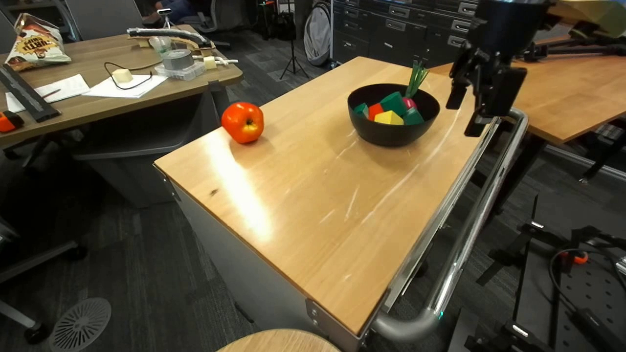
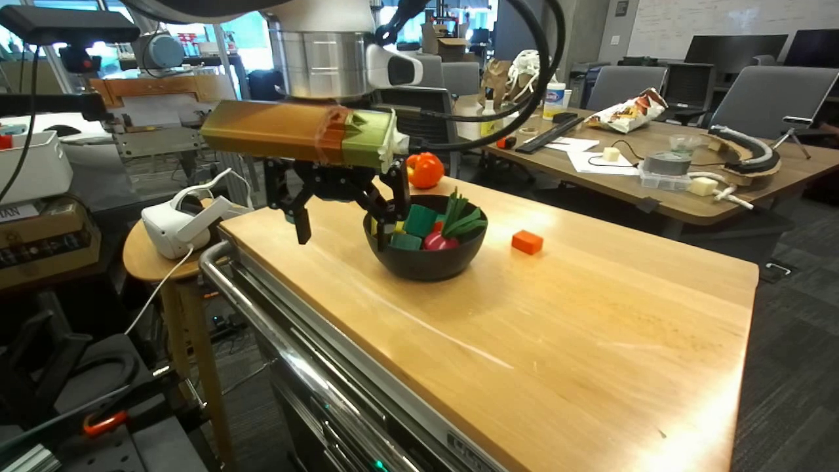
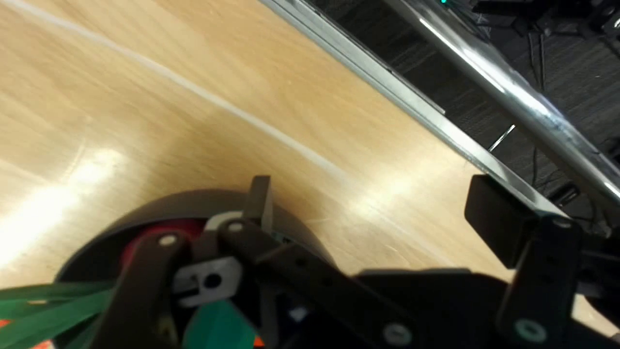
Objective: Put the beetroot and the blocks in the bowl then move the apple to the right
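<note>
Robot arm (image 2: 321, 16): white shell, polished metal collar (image 2: 324, 65), faceted orange-and-lime casing (image 2: 282, 128) beneath; wrist aimed straight down, raised over the bench (image 2: 590, 328). Jaws: black, jointed, spread wide apart; in the wrist view one shows in front of the bowl (image 2: 429, 265), the other in front of the bench's metal-trimmed edge. Bench: pale grained wood, whitish scratches, glossy highlights.

Bowl: black, round, smooth-walled; on the bench. Contents: beetroot (image 2: 438, 242), crimson, rounded, its green stalks (image 2: 457, 213) projecting above the rim; green blocks (image 2: 419, 219), yellow block (image 1: 390, 118), red block (image 1: 375, 110), all flat-faced.

Loose block (image 2: 528, 242): red-orange, oblong, flat-faced; on the bench, outside the bowl and near it.

Apple (image 1: 243, 123): red-orange, round, shiny; on the bench close to the edge, well apart from the bowl.

Second bench (image 1: 98, 56): brown wood top, bearing a crinkled chip bag (image 1: 36, 44) and a roll of grey tape (image 1: 177, 59).
</note>
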Robot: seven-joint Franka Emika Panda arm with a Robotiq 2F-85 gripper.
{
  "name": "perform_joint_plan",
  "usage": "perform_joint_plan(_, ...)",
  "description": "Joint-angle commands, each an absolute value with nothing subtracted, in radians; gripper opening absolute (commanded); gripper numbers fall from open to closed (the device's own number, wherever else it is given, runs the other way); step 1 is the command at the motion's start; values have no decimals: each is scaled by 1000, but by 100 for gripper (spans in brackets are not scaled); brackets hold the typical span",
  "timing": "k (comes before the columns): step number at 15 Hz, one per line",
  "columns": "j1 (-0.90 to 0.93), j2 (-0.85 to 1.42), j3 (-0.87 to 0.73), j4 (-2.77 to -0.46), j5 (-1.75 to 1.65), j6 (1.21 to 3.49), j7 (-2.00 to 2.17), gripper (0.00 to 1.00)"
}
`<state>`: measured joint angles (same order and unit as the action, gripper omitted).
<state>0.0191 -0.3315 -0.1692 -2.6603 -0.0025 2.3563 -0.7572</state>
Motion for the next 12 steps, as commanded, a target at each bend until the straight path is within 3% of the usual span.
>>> perform_joint_plan(1, -52, -580, -222, -2772, -83, 2350, -874, 100)
perform_joint_plan(5, -64, -788, -213, -2727, -156, 2267, -931, 100)
perform_joint_plan(6, -68, -652, -234, -2726, -147, 2322, -896, 100)
perform_joint_plan(12, -58, -785, -225, -2730, -155, 2265, -910, 100)
